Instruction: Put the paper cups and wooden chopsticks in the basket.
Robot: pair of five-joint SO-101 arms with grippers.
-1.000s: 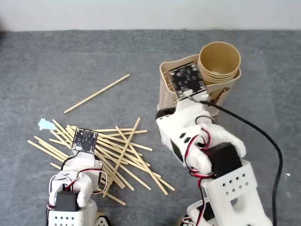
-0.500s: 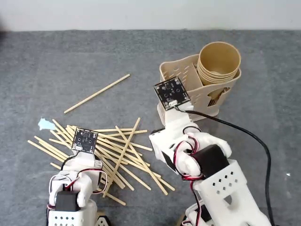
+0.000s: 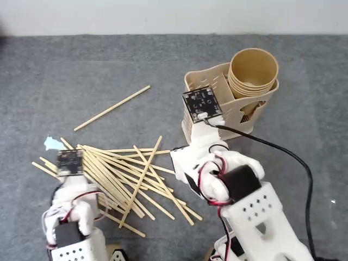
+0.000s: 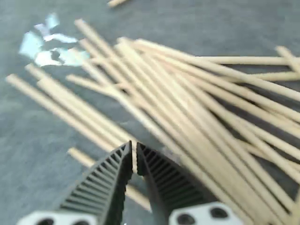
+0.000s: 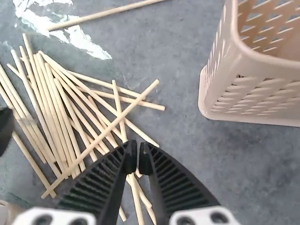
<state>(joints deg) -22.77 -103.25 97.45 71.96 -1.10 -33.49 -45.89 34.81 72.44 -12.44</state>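
Several paper cups (image 3: 253, 68) stacked in basket (image 3: 237, 113) at one o'clock; chopsticks (image 3: 136, 174) left strewn at eight o'clock; left gripper (image 4: 133, 157), right gripper (image 5: 137, 157) closed, empty.

White arms (image 3: 261, 217) carry black motors (image 3: 242, 182), red-and-black wires (image 3: 209, 174), square black boards (image 3: 203, 105) and ribbed black jaws.

Grey felt-covered table (image 3: 65, 70). Chopstick pile (image 3: 136, 174) at 7 o'clock. Lone chopstick (image 3: 111, 108) at 10. Pale blue scrap (image 3: 53, 143) at 9. Beige basket (image 3: 239, 111) at 2.
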